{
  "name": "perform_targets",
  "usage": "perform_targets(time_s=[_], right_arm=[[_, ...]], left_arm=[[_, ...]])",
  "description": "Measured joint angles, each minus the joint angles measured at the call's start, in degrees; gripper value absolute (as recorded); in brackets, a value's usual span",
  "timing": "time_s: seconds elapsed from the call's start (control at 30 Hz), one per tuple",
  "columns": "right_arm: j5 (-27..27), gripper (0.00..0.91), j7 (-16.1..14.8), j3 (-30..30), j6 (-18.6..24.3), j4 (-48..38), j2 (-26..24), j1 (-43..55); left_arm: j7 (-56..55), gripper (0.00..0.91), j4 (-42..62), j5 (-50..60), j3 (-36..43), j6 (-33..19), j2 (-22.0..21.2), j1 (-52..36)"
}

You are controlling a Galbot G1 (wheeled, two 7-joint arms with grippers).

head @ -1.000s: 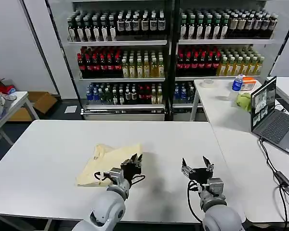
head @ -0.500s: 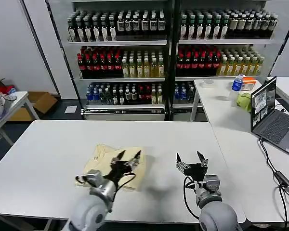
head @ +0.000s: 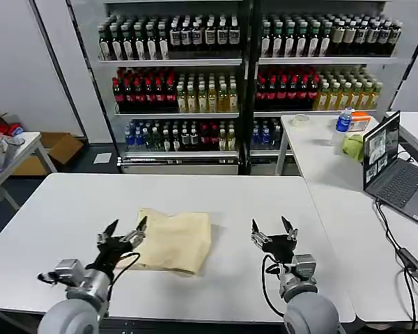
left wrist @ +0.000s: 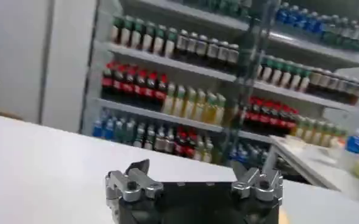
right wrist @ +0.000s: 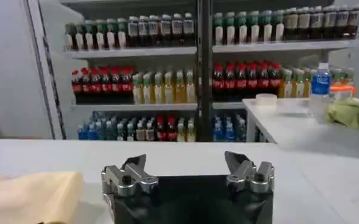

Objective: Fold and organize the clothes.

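Since the earlier frames, the left gripper point(head: 124, 234) has drawn back off the garment point(head: 175, 241) toward the left near side of the white table point(head: 70, 209), and now sits just beside the cloth's left edge, clear of it. Its two fingers are spread wide and hold nothing; the left wrist view confirms the gap between both fingertips point(left wrist: 136, 167).

One cream-yellow garment lies on the table, folded into a compact rectangle, flat, slightly left of centre. In the right wrist view its edge point(right wrist: 30, 195) shows low beside the right gripper.

The right gripper point(head: 273, 230) has shifted slightly left and hovers over bare table, well apart from the garment's right edge. Its two fingers are likewise spread wide and empty, as the right wrist view shows point(right wrist: 188, 167).

One laptop point(head: 393, 170) stands open on the adjoining table at the right. Behind, two shelving units point(head: 237, 83) hold rows of bottles.
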Motion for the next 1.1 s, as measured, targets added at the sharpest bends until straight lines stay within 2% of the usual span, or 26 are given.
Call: perform_targets(time_s=[0.23,0.4,0.8,1.1], right_arm=[[-1.1,0.907,0.5,-2.1,0.0,-0.9,1.9,1.1],[-1.0,0.907,1.8,-5.3,-1.9,-3.8,4.9,3.5],[3.2,0.907,7.6,-13.8,-7.8,-12.4,13.5,9.6],[6.5,0.897,11.6,-17.6,-9.7,-15.3,16.6,10.9]], left_arm=[[0.4,0.907,-1.6,1.3,-3.9,-0.4,-0.3,3.1],[0.5,0.907,-1.8,1.5,-6.1,-0.6,0.1,4.4],[0.5,0.907,-2.9,1.5,-9.3,-0.9,-0.2,6.7],[0.4,0.907,-3.5,1.5,-9.8,-0.9,-0.6,7.2]])
